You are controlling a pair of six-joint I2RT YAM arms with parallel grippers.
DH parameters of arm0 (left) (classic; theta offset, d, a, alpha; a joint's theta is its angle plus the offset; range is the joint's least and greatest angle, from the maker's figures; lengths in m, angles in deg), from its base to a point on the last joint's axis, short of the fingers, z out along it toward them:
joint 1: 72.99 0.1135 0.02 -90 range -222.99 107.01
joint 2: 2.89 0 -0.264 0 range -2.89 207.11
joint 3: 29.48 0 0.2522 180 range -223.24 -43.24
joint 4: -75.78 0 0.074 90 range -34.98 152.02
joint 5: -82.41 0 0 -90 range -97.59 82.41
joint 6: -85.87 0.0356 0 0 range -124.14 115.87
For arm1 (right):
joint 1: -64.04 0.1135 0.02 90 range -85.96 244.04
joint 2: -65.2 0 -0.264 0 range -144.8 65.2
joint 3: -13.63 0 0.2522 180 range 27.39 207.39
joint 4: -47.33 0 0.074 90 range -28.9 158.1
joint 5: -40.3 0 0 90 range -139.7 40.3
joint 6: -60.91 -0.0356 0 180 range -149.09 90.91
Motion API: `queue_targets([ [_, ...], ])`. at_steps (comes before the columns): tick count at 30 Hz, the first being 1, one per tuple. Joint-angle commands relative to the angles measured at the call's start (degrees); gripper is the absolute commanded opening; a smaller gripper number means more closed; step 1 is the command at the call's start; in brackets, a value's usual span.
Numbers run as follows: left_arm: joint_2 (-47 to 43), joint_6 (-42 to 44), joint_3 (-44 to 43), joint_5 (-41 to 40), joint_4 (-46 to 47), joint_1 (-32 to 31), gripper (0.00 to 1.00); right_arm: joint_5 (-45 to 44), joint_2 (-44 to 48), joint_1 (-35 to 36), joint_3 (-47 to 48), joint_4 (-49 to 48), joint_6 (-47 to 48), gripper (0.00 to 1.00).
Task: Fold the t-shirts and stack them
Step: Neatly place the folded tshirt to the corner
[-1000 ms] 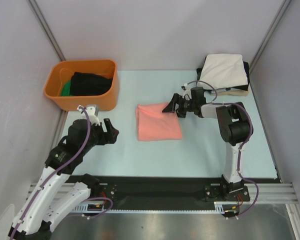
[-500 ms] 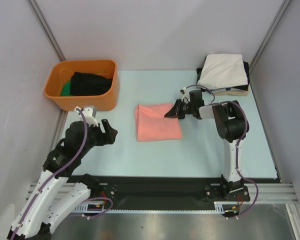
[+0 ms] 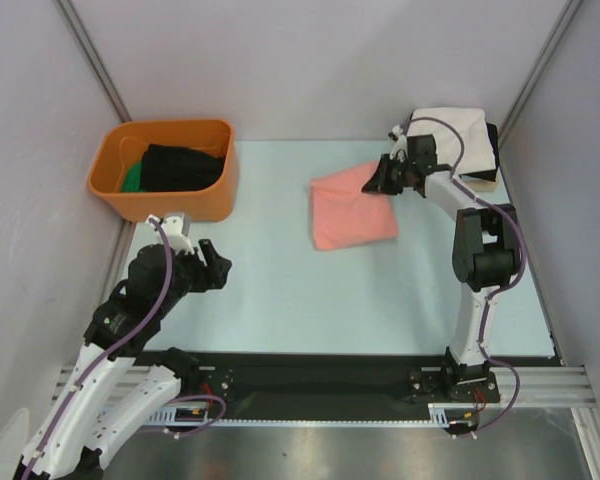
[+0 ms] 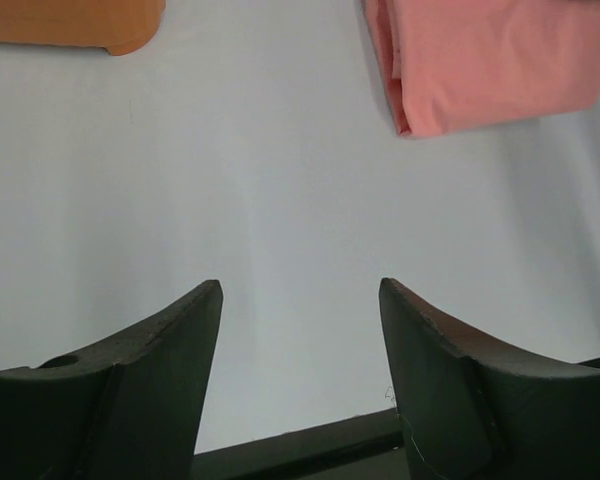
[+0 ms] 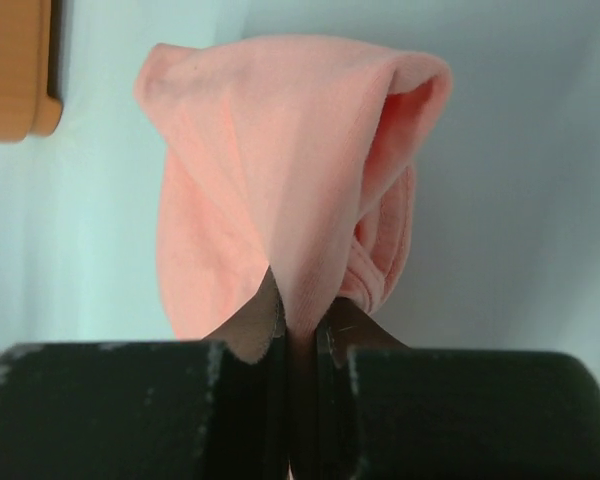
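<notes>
Since a second ago the folded salmon-pink cloth t-shirt (image 3: 352, 213) has slid from the middle of the pale blue table (image 3: 280, 300) toward its far right side, and the right gripper (image 3: 383, 178) has travelled with it. That gripper now sits just beside the stack of folded t-shirts (image 3: 448, 132) in the far right corner, where a cream-white shirt lies on top with black and tan edges showing beneath. Its jaws are pinched tight on the pink shirt's far right corner, which is lifted, while the rest of the shirt lies tilted on the table. The left gripper (image 3: 212, 262) hovers over bare table at the near left, jaws standing apart and holding nothing, near the orange plastic tub (image 3: 170, 205), which holds black cloth (image 3: 185, 165) and green cloth (image 3: 132, 180)
</notes>
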Motion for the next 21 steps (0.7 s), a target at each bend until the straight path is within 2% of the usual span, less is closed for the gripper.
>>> queue_targets([
  [1, -0.4, 0.9, 0.5, -0.8, 1.9, -0.1, 0.70, -7.6, 3.8, -1.4, 6.4, 5.2, 7.9, 0.00],
  [7, -0.4, 1.0, 0.8, -0.7, 2.2, -0.1, 0.69, -13.2, -1.4, -4.0, 20.9, 11.7, 12.9, 0.00],
  [8, -0.2, 1.0, 0.8, -1.4, 2.2, 0.2, 0.66, -13.5, -2.4, -4.6, 22.8, 13.2, 13.4, 0.00],
  [13, 1.3, 1.4, 0.8, 0.6, 2.6, 4.9, 0.63, -15.3, -10.2, -6.3, 41.2, 20.3, 17.6, 0.00],
  [21, 2.8, 1.4, 1.0, 0.8, 3.0, 5.2, 0.62, -14.2, -14.4, -8.4, 56.0, 23.4, 21.7, 0.00],
])
